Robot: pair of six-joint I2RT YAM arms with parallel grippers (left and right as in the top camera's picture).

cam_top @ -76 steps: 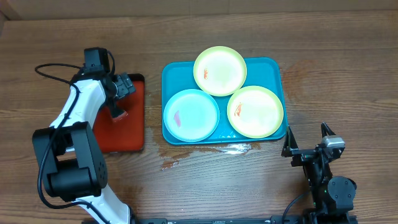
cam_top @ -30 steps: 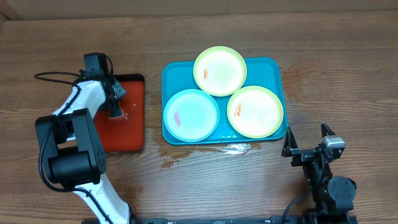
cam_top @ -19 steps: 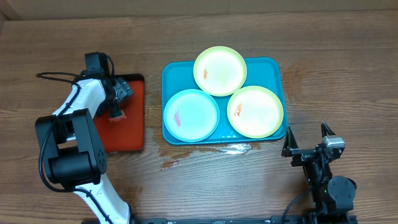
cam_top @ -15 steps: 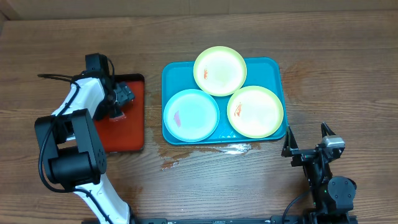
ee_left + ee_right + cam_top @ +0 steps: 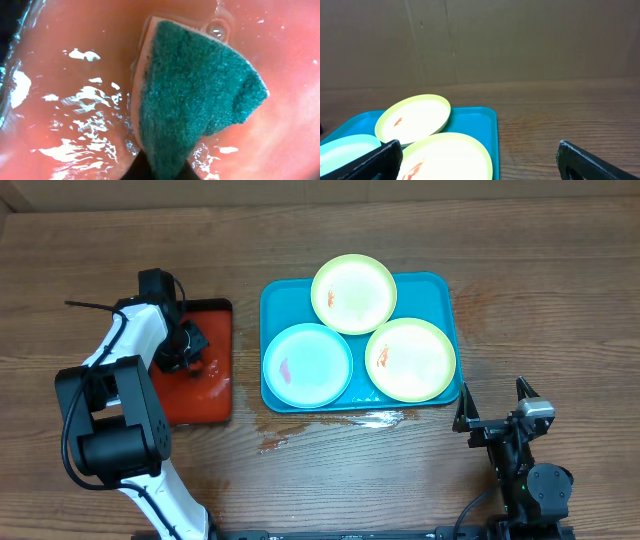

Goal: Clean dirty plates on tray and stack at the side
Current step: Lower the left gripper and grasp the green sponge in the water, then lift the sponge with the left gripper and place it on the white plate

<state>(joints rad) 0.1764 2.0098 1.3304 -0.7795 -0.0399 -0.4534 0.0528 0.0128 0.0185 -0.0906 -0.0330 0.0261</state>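
Observation:
Three dirty plates lie on the teal tray (image 5: 432, 288): a pale blue one (image 5: 307, 366) at front left and two yellow-green ones (image 5: 353, 293) (image 5: 410, 359), each with orange-red smears. My left gripper (image 5: 187, 345) is over the red tray (image 5: 195, 395), shut on a green-faced sponge (image 5: 195, 95) that rests on its wet floor (image 5: 75, 50). In the left wrist view the gripper (image 5: 162, 172) pinches the sponge's near end. My right gripper (image 5: 492, 395) stands open near the tray's front right corner, nothing in it. The right wrist view shows that gripper (image 5: 480, 162) facing the plates (image 5: 412, 119) (image 5: 450, 155).
The red tray sits left of the teal one, with a strip of bare wood between them. Wet patches (image 5: 380, 418) (image 5: 275, 442) lie on the table just in front of the teal tray. A cardboard wall (image 5: 480, 40) closes the far side.
The left gripper spread over the sponge on the red tray, then closed on it again, its wrist turning slightly. The right arm and the plates have not moved.

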